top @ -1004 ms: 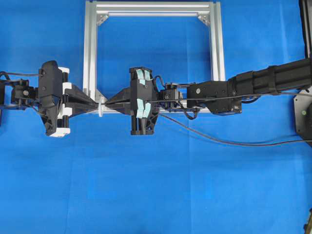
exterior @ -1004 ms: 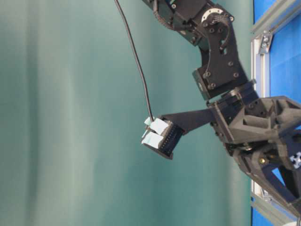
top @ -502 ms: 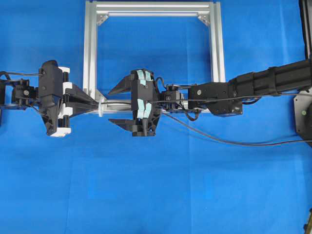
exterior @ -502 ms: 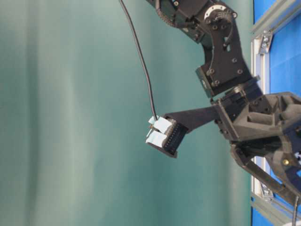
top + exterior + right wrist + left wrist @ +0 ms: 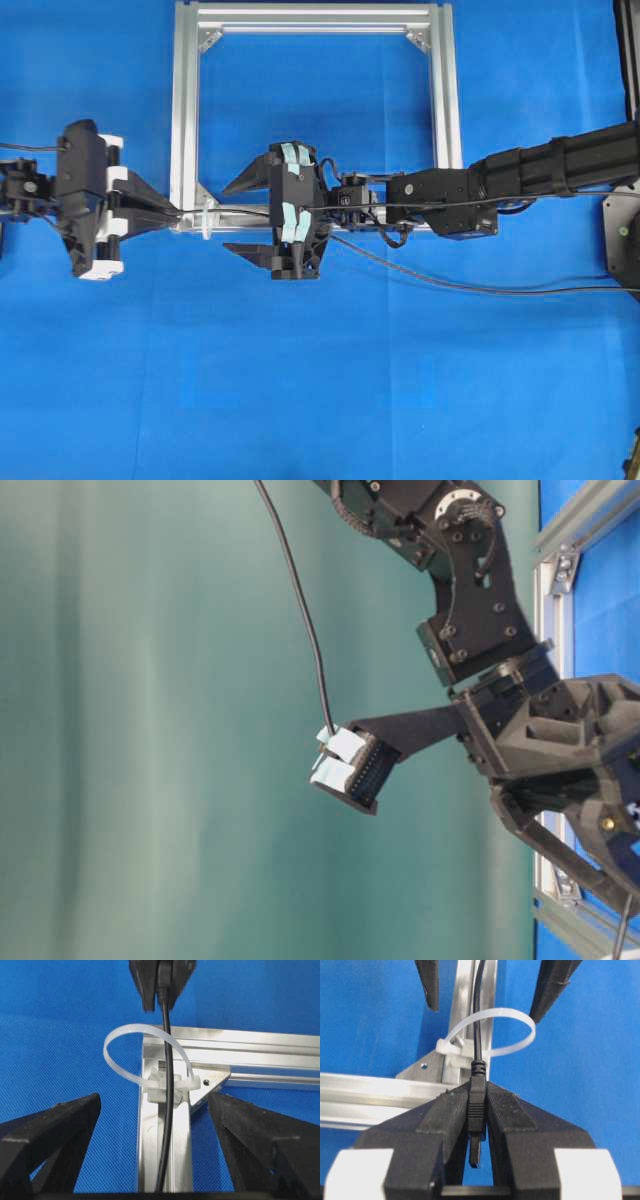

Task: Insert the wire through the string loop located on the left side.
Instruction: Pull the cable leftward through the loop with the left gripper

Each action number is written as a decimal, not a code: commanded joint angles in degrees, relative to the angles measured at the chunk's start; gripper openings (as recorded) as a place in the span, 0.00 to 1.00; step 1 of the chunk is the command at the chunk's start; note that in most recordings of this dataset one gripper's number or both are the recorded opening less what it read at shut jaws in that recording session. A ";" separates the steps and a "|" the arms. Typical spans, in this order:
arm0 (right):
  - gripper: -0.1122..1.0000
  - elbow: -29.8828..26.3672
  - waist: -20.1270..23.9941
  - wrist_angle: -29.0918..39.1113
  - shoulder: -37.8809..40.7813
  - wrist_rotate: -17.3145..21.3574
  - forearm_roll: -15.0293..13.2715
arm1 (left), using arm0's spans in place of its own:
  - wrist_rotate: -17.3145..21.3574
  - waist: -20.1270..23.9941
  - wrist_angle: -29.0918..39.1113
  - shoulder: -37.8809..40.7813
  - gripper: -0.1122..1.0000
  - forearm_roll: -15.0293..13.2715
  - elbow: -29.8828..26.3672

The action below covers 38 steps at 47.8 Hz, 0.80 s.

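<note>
Blue worktop (image 5: 330, 400) fills the overhead view, with a square aluminium frame (image 5: 444, 90) lying flat on it at top centre. Right arm (image 5: 540, 175) reaches in from the right edge, over the frame's lower rail. Left arm shows only at the far left edge.

Right gripper (image 5: 237, 217) sits over the lower rail, jaws spread wide with one finger above the rail and one below, the wire loose between them. Right wrist view agrees: both black fingers (image 5: 47, 1132) stand far apart at either side and the wire runs free between them.

Left gripper (image 5: 172, 212) is just left of the frame's lower-left corner, jaws closed tight on the wire's plug. Left wrist view shows the plug (image 5: 476, 1105) pinched between the two black fingers (image 5: 445, 1115), its metal tip pointing back toward the camera.

The wire (image 5: 480, 287) is a thin black cable that trails in from the right edge across the worktop, passes the right gripper along the lower rail, goes through the loop and ends in the left gripper.

The string loop (image 5: 492, 1030) is a white zip-tie ring standing on a small white mount (image 5: 165, 1087) at the frame's lower-left corner bracket. The wire passes through the ring in both wrist views.
</note>
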 commanded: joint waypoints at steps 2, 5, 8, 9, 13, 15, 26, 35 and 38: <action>0.98 -0.44 0.18 -0.35 -1.93 0.00 0.18 | 0.26 0.09 5.89 -5.54 0.15 0.09 -0.26; 0.98 -0.44 0.18 -0.26 -1.93 0.00 0.18 | 0.26 0.09 10.11 -8.26 0.15 0.09 -0.35; 0.98 -0.44 0.18 -0.35 -2.02 0.00 0.18 | 0.09 0.09 14.06 -10.90 0.15 0.09 -0.70; 0.98 -0.44 0.18 -0.26 -2.02 0.00 0.18 | 0.00 0.09 15.12 -11.69 0.15 0.09 -0.79; 0.98 -0.44 0.18 -0.26 -2.11 0.00 0.09 | -0.09 0.09 19.25 -15.21 0.15 0.09 -0.97; 0.98 -0.44 0.18 -0.26 -2.11 0.00 0.09 | -0.09 0.09 20.83 -16.70 0.15 0.09 -0.97; 0.98 -0.35 0.18 -0.18 -2.20 0.00 0.09 | -0.53 0.09 30.94 -25.49 0.15 0.09 -0.53; 0.98 -0.26 0.18 -0.26 -2.20 -0.09 0.09 | -2.29 0.09 36.83 -33.31 0.15 0.09 0.26; 0.98 -0.35 0.18 -0.18 -2.29 -0.09 0.09 | -2.29 0.09 38.76 -35.51 0.15 0.18 0.26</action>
